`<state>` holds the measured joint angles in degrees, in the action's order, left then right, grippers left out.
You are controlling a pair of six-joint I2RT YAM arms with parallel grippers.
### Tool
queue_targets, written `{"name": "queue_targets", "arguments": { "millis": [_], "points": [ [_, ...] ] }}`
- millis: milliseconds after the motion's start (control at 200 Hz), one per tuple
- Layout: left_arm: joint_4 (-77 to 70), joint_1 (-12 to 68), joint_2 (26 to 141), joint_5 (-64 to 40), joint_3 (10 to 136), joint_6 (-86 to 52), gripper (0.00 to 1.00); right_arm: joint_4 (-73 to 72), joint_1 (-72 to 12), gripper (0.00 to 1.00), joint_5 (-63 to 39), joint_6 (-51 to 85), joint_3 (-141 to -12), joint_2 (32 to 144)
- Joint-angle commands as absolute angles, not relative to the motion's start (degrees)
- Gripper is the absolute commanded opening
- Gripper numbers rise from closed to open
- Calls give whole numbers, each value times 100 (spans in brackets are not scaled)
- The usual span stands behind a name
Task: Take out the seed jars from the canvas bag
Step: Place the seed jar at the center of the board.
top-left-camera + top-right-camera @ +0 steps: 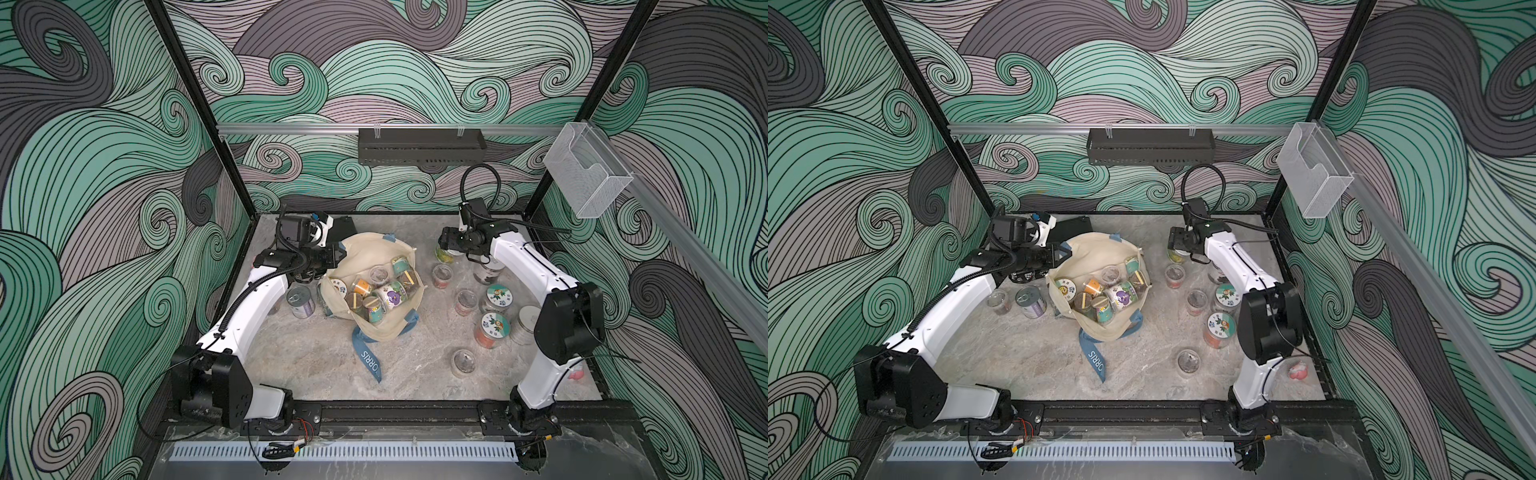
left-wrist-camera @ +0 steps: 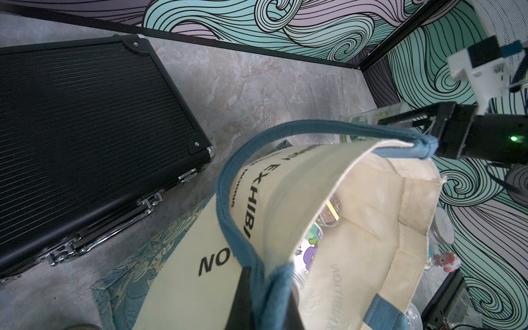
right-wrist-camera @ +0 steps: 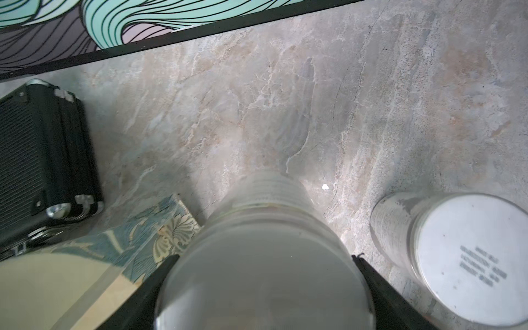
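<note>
Closest to my base, right of the canvas bag (image 1: 388, 330), a little jar (image 1: 463, 362) stands alone. A bit farther on that side stand more seed jars (image 1: 491, 328), two with flower lids. The bag lies open, with a pile of jars (image 1: 390, 297) inside. Just left of the bag stands a silver-lid jar (image 1: 300, 300). My left gripper (image 1: 338, 253) is pinched tight on the bag's blue strap (image 2: 228, 185). Past the bag's far right corner, my right gripper (image 1: 446, 245) squeezes one clear jar (image 3: 265, 257), outside the bag. Behind the bag lies a black case (image 2: 85, 143).
</note>
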<state>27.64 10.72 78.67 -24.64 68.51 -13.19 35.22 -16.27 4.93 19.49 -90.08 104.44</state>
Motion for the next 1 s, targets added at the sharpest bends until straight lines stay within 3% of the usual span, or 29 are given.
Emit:
{"name": "queue_targets", "arguments": {
  "millis": [0,185,450,605,791,996],
  "points": [
    [2496,1164,7773,-2708,6981,-1314,0,3668,-1557,72,780,1698,-9370,10667],
    [2486,1204,7767,-2733,6987,-1302,0,3880,-1471,75,879,1565,-9703,11186],
    [2392,1272,7708,-2860,6932,-1270,0,4156,-1407,99,798,1503,-9823,11252],
    [2341,1324,7664,-2948,6913,-1241,0,4267,-1407,99,677,1516,-9684,10613],
    [2258,1385,7609,-3040,6873,-1228,0,3848,-1625,97,-195,1626,-8741,9024],
    [2249,1417,7618,-3008,6863,-1223,0,3385,-2832,91,-872,1758,-7729,7588]
  ]
}}
